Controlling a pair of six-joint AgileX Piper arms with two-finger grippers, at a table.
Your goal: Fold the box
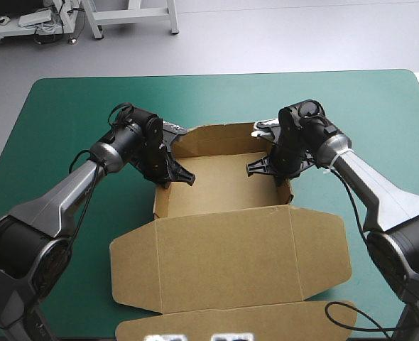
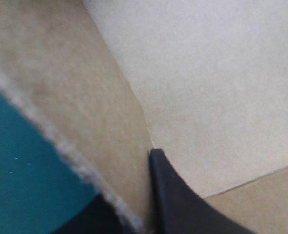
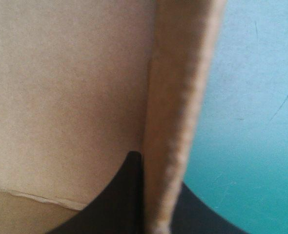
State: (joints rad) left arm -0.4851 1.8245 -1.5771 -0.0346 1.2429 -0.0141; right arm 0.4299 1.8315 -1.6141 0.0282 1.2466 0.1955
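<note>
Nearest us the lid lies flat toward the tabletop's near edge, with the brown box at mid-tabletop. We have the left claw clamped on its left wall and the right claw clamped on its right wall, likely to steady both walls upright for tucking.
</note>
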